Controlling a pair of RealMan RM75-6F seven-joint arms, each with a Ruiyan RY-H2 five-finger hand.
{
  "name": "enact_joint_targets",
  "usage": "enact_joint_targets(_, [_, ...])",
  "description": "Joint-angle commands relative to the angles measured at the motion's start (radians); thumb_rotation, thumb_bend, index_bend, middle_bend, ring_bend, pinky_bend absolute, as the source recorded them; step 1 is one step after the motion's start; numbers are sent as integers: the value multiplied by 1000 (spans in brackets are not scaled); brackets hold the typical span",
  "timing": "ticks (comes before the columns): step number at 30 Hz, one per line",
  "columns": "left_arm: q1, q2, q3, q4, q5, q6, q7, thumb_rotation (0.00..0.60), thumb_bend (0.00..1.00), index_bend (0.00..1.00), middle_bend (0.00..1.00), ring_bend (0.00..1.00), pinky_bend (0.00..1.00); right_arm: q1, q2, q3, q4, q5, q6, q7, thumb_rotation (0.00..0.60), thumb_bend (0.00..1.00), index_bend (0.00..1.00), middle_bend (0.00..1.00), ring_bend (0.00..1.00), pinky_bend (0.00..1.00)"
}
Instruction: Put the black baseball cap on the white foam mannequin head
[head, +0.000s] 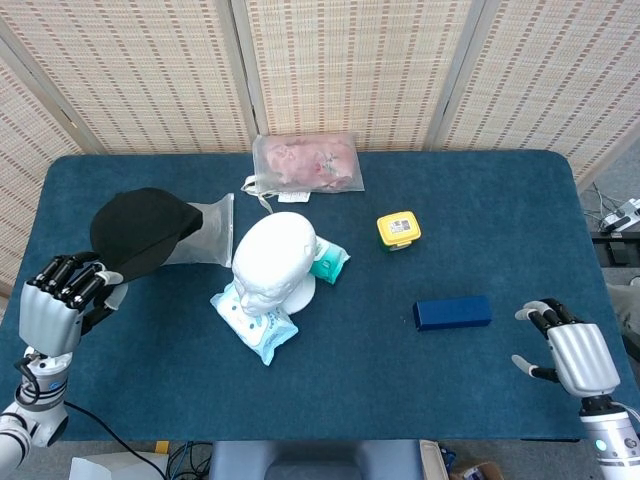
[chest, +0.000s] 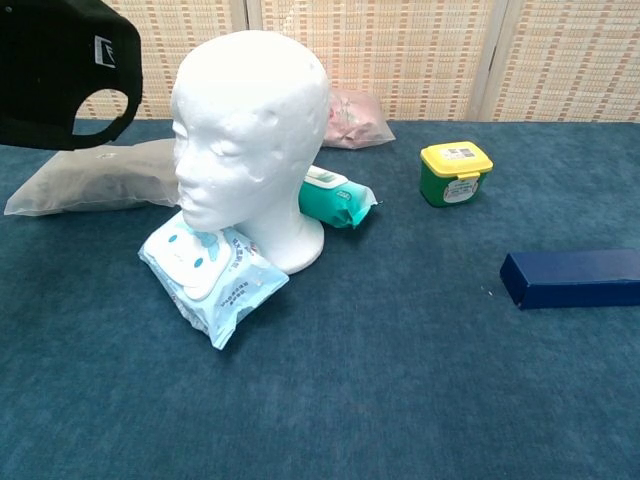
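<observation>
My left hand (head: 60, 300) grips the brim of the black baseball cap (head: 138, 232) and holds it in the air at the table's left. In the chest view the cap (chest: 62, 72) hangs at the top left, above the table, left of the white foam mannequin head (chest: 250, 130). The mannequin head (head: 272, 258) stands upright mid-table, facing the near edge. My right hand (head: 572, 352) hovers near the front right corner, fingers apart, holding nothing. Neither hand shows in the chest view.
A clear plastic bag (head: 200, 225) lies under and behind the cap. A light blue wipes pack (head: 255, 320) and a teal pack (head: 328, 260) flank the mannequin's base. A pink bag (head: 305, 162), a yellow-lidded jar (head: 398, 230) and a dark blue box (head: 452, 312) lie further right.
</observation>
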Motion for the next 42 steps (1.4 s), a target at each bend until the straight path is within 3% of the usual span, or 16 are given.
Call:
enact_joint_targets(1, [-17,25,-4,-58,27,2,45,600,489,720,699,441,558,0,0,0,0,-1,1,1,600,118,371,320,232,566])
enact_joint_targets(24, [-100,99,-32,-416,167,-99,321,600,489,714,695,439,558,-1,1,2,-1,3,2,3,600,118,371,320,232,566])
enact_joint_targets(42, [-163,29,-49,-483,207,-232,432,600,489,683,693,429,558,-3,6,4,2,5,4,17,600,118,371,320,232,566])
